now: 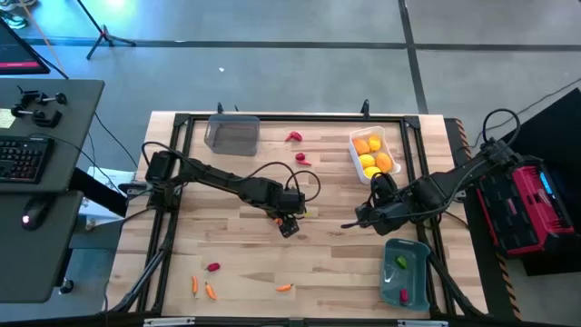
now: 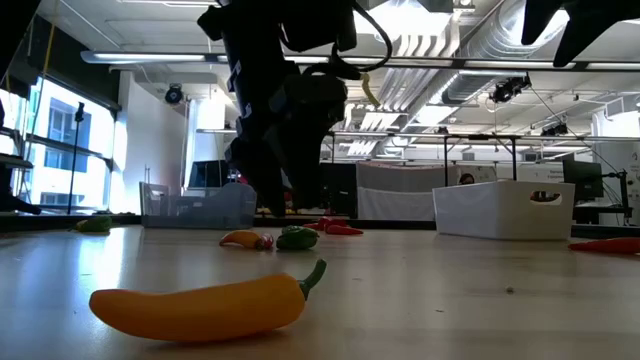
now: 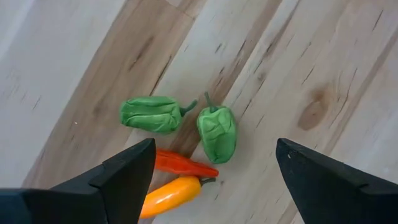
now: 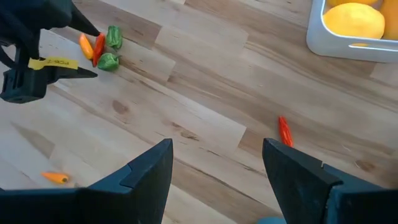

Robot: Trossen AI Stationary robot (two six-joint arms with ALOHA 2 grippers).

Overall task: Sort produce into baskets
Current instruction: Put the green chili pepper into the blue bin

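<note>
Baskets: three. White basket at the table's far right, holding yellow-orange fruits; about five show, exact count unclear. Clear grey basket at the far edge, left of centre; contents cannot be told. Blue-grey basket at the near right corner, holding one green piece and one red piece.

Loose produce at table centre: one cluster of four, seen in the left wrist view. Two green peppers, lying stem to stem; one red pepper, touching the second green one; one orange-yellow pepper, just beside the red.

Loose produce elsewhere: red pieces between the grey and white baskets; one red piece, three orange peppers along the near edge. One yellow pepper lies close to the low camera.

Left gripper: at table centre, above the cluster of four, fingers spread wide, holding nothing.

Right gripper: right of centre, between the white and blue-grey baskets, fingers spread, holding nothing. One red pepper lies on the wood ahead of it.
</note>
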